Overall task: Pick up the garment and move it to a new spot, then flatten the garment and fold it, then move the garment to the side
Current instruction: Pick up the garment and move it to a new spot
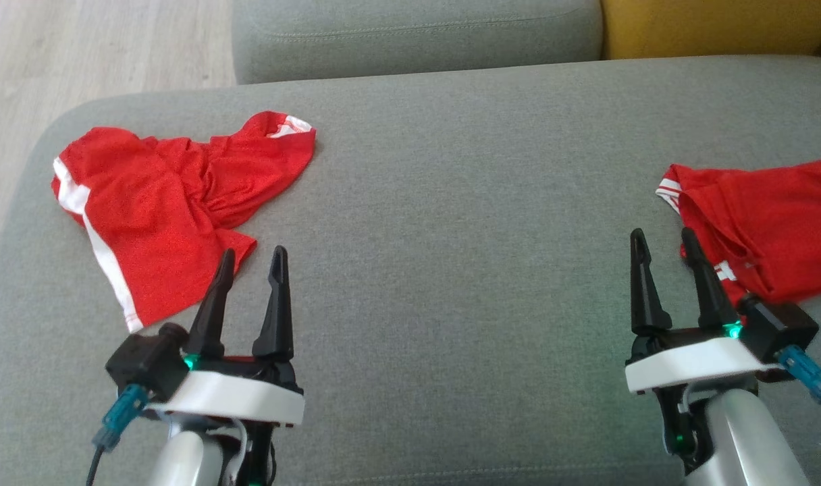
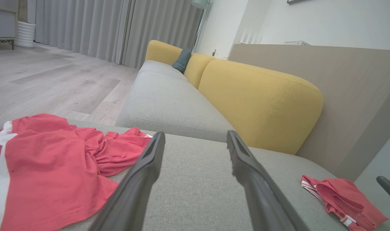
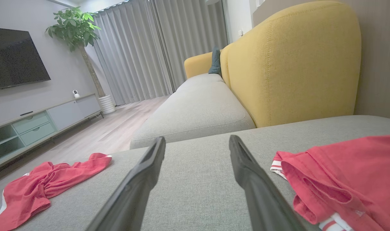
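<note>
Head view: the left gripper (image 1: 255, 251) has its two fingers spread apart with nothing between them. It is above the grey cushion (image 1: 451, 223). The red shorts (image 1: 161, 202), crumpled and white-striped, lie just to its left and ahead. Their hem is behind the left finger, and I cannot tell whether they touch. The right gripper (image 1: 661, 233) is likewise parted and empty. A red jersey (image 1: 768, 223) lies bunched just to its right, its edge behind the right finger.

Left wrist view: the fingers stand wide apart with bare cushion between them. The shorts (image 2: 47, 160) lie beside the left finger, and the jersey (image 2: 339, 199) is well off to the right.

Right wrist view: the fingers stand apart, gripping nothing. The jersey (image 3: 349, 173) is close on the right and the shorts (image 3: 44, 189) far to the left. A yellow backrest (image 3: 294, 64) rises ahead.
</note>
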`<state>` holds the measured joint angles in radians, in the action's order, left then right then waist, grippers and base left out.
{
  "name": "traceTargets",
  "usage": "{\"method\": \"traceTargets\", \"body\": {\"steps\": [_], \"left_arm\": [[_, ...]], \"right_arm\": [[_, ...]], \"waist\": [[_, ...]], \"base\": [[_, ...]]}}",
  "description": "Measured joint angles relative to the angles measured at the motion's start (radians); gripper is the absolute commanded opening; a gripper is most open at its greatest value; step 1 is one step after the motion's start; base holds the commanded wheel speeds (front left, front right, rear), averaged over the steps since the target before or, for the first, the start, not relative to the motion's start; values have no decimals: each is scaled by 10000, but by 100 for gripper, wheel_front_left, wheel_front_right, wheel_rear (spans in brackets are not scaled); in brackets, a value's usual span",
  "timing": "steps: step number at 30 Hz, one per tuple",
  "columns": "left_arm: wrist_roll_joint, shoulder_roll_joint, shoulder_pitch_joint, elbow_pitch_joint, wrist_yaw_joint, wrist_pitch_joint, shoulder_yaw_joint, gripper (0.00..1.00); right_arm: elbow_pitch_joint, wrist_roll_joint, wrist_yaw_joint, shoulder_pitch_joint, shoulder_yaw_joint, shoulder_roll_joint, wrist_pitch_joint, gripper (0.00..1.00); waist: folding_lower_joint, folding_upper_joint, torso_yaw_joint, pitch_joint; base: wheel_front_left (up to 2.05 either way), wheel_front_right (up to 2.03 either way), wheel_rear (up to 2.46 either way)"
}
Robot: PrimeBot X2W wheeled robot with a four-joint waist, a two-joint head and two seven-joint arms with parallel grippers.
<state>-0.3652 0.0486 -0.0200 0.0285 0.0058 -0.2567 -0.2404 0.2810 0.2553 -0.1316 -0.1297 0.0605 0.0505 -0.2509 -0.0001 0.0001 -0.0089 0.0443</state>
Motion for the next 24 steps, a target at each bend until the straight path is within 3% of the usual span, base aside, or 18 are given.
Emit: {"method": "traceTargets", "body": {"steps": [10, 24], "left_arm": [[0, -2, -5, 36, -31, 0, 2, 100], [8, 0, 81, 2, -59, 0, 362, 100]], "right_arm": [[27, 63, 0, 0, 58, 0, 0, 100], [199, 196, 0, 13, 1026, -8, 0, 100]], "waist": [[0, 0, 448, 49], [0, 0, 2394, -207]], "base": [[0, 0, 0], [0, 0, 0]]}}
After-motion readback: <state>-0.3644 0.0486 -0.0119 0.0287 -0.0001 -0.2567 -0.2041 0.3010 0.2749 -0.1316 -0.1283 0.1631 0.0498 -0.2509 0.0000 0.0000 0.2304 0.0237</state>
